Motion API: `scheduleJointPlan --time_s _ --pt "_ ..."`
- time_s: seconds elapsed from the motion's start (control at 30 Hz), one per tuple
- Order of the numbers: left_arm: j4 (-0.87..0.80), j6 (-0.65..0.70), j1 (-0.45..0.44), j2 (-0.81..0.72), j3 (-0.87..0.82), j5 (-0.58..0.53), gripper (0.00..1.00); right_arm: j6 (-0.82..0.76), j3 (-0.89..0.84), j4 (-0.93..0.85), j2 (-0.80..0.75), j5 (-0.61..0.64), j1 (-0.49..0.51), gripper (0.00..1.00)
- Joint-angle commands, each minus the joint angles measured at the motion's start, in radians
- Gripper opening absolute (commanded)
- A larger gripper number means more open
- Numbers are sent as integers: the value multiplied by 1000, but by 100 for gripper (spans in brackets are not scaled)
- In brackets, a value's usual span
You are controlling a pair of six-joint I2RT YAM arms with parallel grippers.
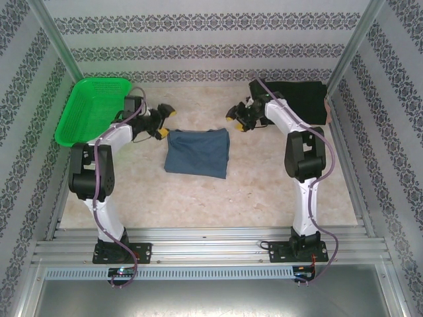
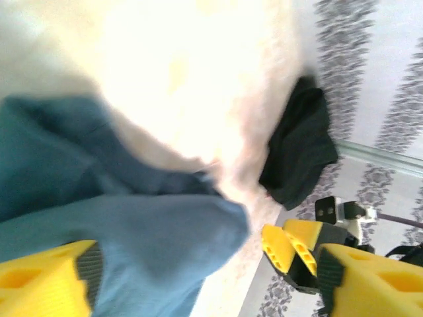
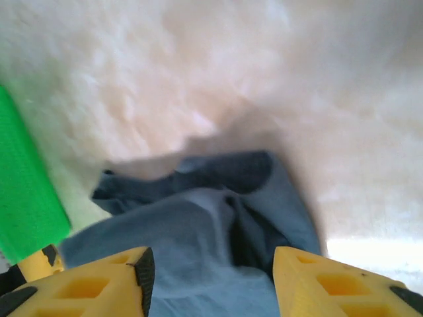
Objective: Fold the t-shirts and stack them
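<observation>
The left gripper point(image 1: 165, 121) and right gripper point(image 1: 238, 123) were held released, empty. The blue shirt point(image 1: 197, 152) was laid folded between them; the black shirt point(image 1: 301, 99) was laid folded just beyond the right gripper.

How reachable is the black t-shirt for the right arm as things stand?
Probably yes. The black t-shirt lies in the far right corner, beside that arm's forearm, with nothing lying on it. The right gripper is open and empty, but points away, toward the blue t-shirt.
</observation>
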Motion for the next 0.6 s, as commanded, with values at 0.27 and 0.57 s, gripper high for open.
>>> scheduleJointPlan --time_s 0.27,0.57 --pt "-281 271 -42 -395 -108 -87 36 -9 -376 180 -382 -58 122 19" --pt "-115 248 -131 -217 -236 -53 5 98 -459 398 -212 -36 200 3"
